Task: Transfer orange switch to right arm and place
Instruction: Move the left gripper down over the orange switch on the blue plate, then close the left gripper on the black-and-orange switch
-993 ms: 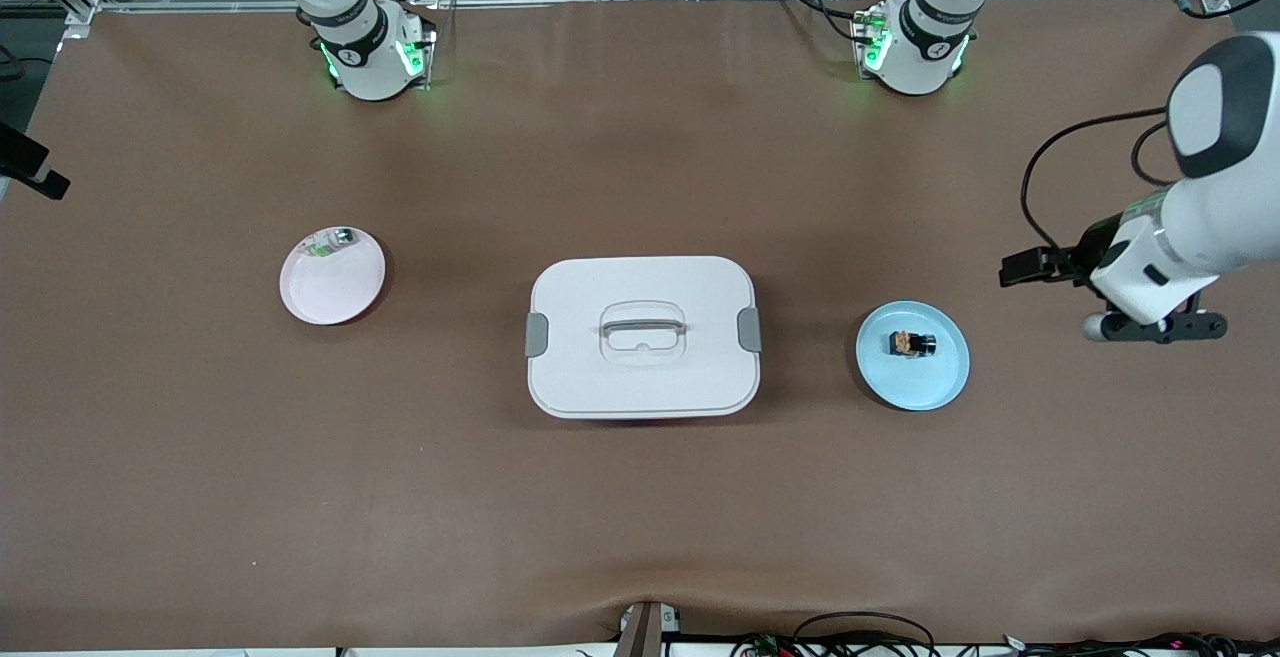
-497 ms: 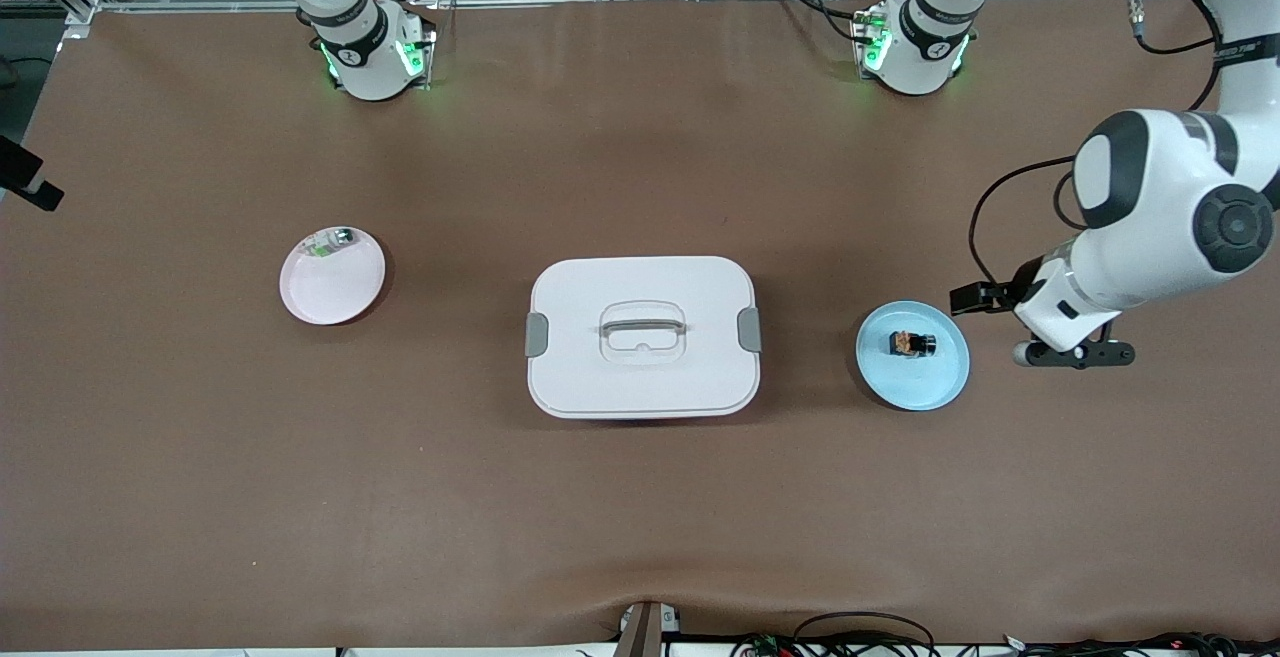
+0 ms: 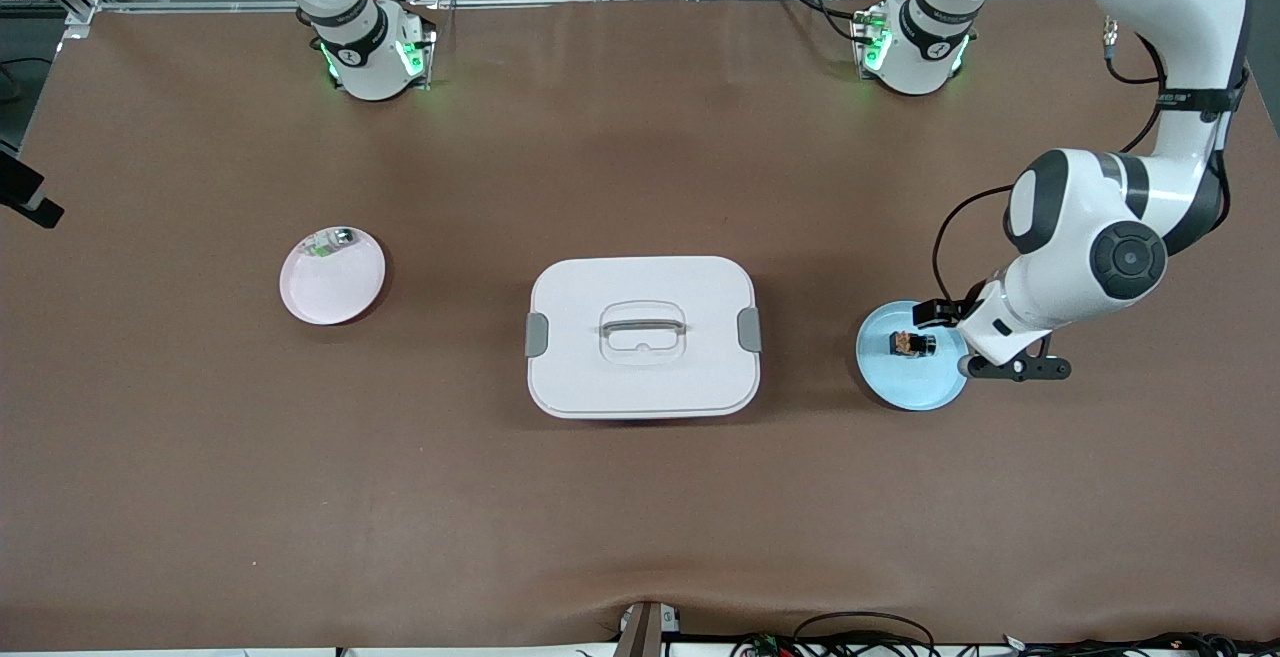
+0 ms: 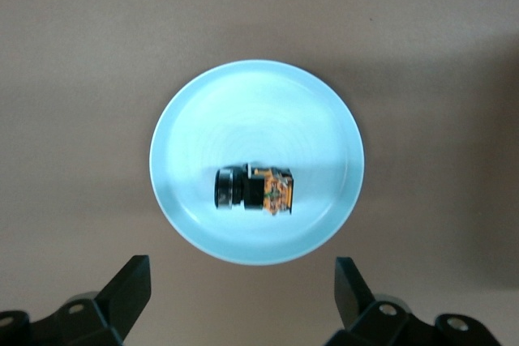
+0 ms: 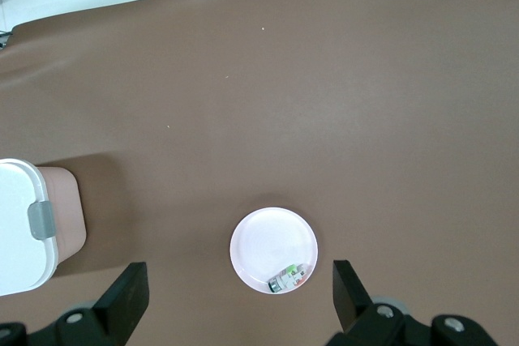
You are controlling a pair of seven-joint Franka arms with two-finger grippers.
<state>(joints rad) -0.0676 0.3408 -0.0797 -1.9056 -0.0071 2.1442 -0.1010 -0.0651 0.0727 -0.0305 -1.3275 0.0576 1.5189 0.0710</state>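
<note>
Left gripper (image 4: 242,301) jaws wide open, empty, hanging over blue plate (image 4: 186,119) edge. Orange switch (image 4: 253,190) sits mid-frame, long axis across jaw gap. Right gripper (image 5: 235,301) released too, waiting way off.

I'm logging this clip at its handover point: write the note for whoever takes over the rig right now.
Left gripper: open, empty, over the edge of the blue plate.
Right gripper: open, empty, high over the pink plate; that arm waits.
Orange switch: lying on the blue plate, untouched.
Pink plate holds a small whitish-green piece. White lidded box sits between the plates.
Done: nothing yet.
Left: grasp the switch, pass it to the right gripper, place it.
</note>
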